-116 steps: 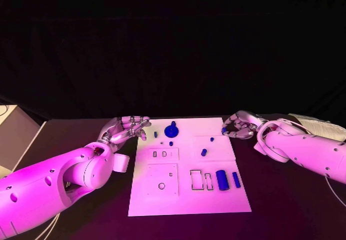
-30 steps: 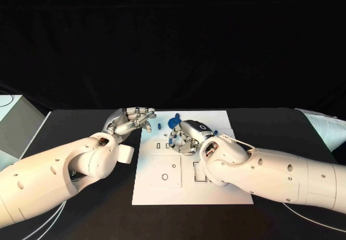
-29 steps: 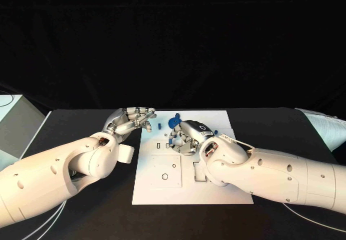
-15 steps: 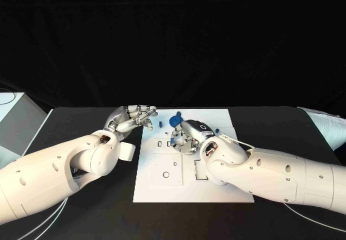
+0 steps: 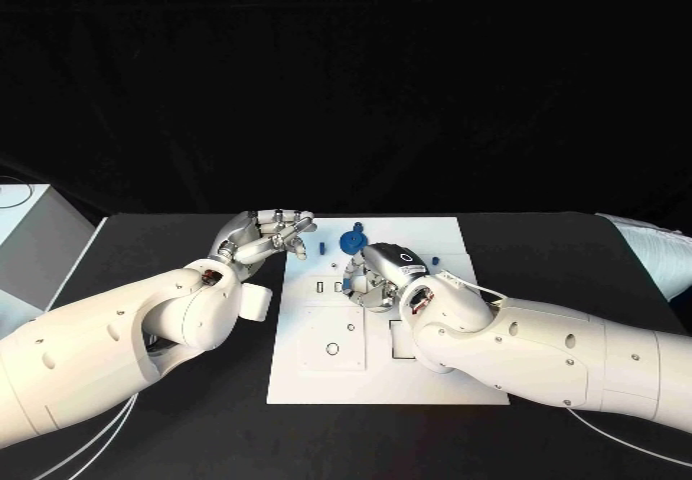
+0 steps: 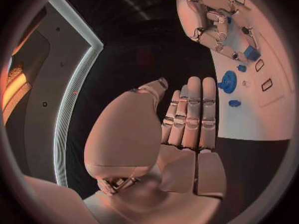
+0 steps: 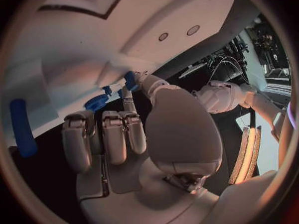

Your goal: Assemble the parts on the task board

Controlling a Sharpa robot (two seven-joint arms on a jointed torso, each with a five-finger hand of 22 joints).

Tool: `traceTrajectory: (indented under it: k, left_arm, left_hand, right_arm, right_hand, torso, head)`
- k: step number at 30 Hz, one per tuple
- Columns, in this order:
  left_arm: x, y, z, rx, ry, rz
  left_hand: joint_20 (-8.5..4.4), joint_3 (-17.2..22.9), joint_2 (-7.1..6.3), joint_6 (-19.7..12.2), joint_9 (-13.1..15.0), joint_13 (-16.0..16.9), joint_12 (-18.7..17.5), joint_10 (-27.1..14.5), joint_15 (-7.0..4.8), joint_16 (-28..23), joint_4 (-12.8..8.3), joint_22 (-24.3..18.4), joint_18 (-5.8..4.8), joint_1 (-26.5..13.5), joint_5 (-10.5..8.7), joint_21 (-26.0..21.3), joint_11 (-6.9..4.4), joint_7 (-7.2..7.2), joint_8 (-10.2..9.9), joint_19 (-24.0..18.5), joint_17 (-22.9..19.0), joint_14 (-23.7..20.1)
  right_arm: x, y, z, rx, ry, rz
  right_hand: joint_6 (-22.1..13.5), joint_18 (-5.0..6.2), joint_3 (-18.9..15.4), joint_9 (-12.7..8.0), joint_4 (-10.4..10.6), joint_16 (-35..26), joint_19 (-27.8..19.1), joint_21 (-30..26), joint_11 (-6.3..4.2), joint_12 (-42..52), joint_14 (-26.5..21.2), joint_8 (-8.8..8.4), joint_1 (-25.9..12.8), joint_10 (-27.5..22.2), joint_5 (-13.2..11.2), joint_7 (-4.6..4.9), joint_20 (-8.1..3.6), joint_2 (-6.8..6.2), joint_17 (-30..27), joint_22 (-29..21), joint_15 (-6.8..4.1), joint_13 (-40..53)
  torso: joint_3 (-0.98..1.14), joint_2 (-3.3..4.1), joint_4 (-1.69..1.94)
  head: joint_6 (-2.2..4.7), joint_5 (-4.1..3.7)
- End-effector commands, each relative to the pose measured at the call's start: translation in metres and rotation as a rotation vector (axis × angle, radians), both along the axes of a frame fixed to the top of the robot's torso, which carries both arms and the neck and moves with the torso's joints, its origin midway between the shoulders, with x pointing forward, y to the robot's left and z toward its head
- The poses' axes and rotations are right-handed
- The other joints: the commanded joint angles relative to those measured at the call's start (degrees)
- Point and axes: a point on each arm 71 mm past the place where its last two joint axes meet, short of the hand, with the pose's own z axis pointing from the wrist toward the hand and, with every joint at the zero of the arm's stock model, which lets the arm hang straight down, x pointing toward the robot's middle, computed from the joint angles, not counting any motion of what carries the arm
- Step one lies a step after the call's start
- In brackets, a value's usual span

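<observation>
The white task board (image 5: 433, 372) lies mid-table. My right hand (image 5: 378, 276) hovers over its far left part, above two small slots, and pinches a small blue part (image 7: 129, 80) between thumb and a finger; the left wrist view shows that part (image 6: 251, 53) at the fingertips. A round blue part (image 5: 351, 241) stands near the board's far edge, with a small blue peg (image 5: 313, 250) beside it. A blue cylinder (image 7: 22, 127) lies on the board. My left hand (image 5: 267, 236) hangs at the board's far left corner, fingers straight, holding nothing (image 6: 187, 119).
A square outline with a small hole (image 5: 332, 349) sits on the board's left half, just short of my right hand. A pale box (image 5: 36, 232) stands at the table's left edge. My right forearm (image 5: 548, 350) covers the board's right side.
Since 3.9 s ago my right hand has come from beyond the board's right edge to over its far left part. In the last second it has barely moved. The left hand has stayed put.
</observation>
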Motion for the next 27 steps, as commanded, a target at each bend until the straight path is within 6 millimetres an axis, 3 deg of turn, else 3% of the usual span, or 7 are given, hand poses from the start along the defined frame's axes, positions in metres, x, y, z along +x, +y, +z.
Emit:
traceTrajectory:
  k: [1,9,22,27]
  left_arm:
    - [-0.0004,-0.0027,0.001,-0.007,-0.006,-0.019]
    - [-0.0003,-0.0022,0.0008,-0.007,-0.006,-0.018]
    - [-0.0002,-0.0022,0.0007,-0.007,-0.005,-0.018]
    - [-0.0001,-0.002,0.0006,-0.006,-0.005,-0.017]
  left_hand:
    - [0.0,0.23,-0.59,0.28,-0.07,-0.06,0.04,0.06,-0.01,0.18,-0.04,0.09,0.79,-0.12,-0.27,0.29,0.27,0.26,0.15,-0.53,-0.05,-0.48]
    - [0.0,0.23,-0.59,0.28,-0.07,-0.06,0.04,0.06,-0.01,0.18,-0.04,0.09,0.79,-0.12,-0.27,0.29,0.27,0.26,0.15,-0.53,-0.05,-0.48]
    - [0.0,0.23,-0.59,0.28,-0.07,-0.06,0.04,0.06,-0.01,0.18,-0.04,0.09,0.79,-0.12,-0.27,0.29,0.27,0.26,0.15,-0.53,-0.05,-0.48]
    - [0.0,0.23,-0.59,0.28,-0.07,-0.06,0.04,0.06,-0.01,0.18,-0.04,0.09,0.79,-0.12,-0.27,0.29,0.27,0.26,0.15,-0.53,-0.05,-0.48]
  right_arm:
    - [-0.0006,0.0012,-0.0026,-0.028,-0.006,0.008]
    - [-0.0002,0.0012,-0.0037,-0.031,-0.008,0.006]
    - [-0.0016,0.0023,-0.003,-0.025,-0.013,0.015]
    - [-0.0015,0.0021,-0.002,-0.013,-0.023,0.012]
  right_hand:
    - [0.09,-0.39,-0.06,0.03,-0.07,0.25,6.0,0.26,-0.47,0.28,5.87,0.14,-0.14,6.07,0.31,0.02,-0.19,-0.21,15.09,15.07,-0.42,15.08]
    - [-0.37,-0.39,-0.36,-0.05,0.13,0.25,6.0,0.26,-0.38,0.28,5.87,0.03,-0.71,6.07,0.28,0.15,-0.18,-0.74,15.09,15.07,-0.37,15.08]
    - [-2.11,-0.39,-1.58,-0.45,0.75,0.25,6.0,0.26,0.11,0.28,5.87,-0.62,-1.75,6.07,0.15,0.74,0.09,-2.03,15.09,15.07,0.0,15.08]
    - [-3.66,-0.39,-2.78,-0.88,1.3,0.23,6.0,0.26,0.63,-0.93,5.86,-1.33,-2.13,5.27,-0.3,1.32,0.46,-2.6,15.05,15.07,0.44,14.31]
  torso:
    - [0.0,0.01,0.05]
    - [-0.01,0.02,-0.1]
    - [0.03,-0.01,-0.04]
    - [0.04,0.01,-0.11]
  head:
    - [-0.01,0.11]
    - [0.03,0.23]
    - [-0.02,0.18]
    - [-0.02,0.24]
